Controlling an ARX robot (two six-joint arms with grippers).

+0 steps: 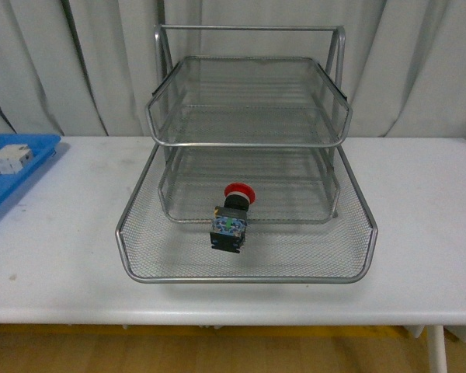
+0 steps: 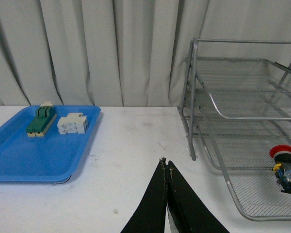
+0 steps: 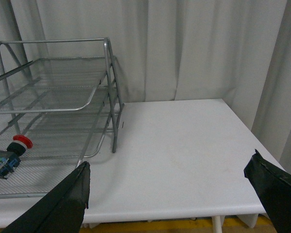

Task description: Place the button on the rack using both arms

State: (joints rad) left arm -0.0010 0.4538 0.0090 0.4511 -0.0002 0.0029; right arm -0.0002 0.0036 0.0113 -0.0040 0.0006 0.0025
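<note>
- The red-capped black push-button switch (image 1: 231, 217) lay on its side in the bottom tier of the silver three-tier wire-mesh rack (image 1: 248, 280), at centre frame in the front view, so the placing looked done.
- The left fingers (image 2: 153, 208) were pressed together, holding nothing, low in the frame over the white tabletop (image 1: 419, 233) and apart from the rack.
- The right fingers (image 3: 63, 206) were spread wide and empty, at the lower corners of their frame.
- Judged from this, nothing seemed left beyond parking the arms.
- Count: one switch, one rack with three tiers, and one flat blue plastic tray (image 2: 19, 160) at left holding one white terminal block (image 2: 72, 124) and one green-and-cream oblong component (image 2: 40, 121).
</note>
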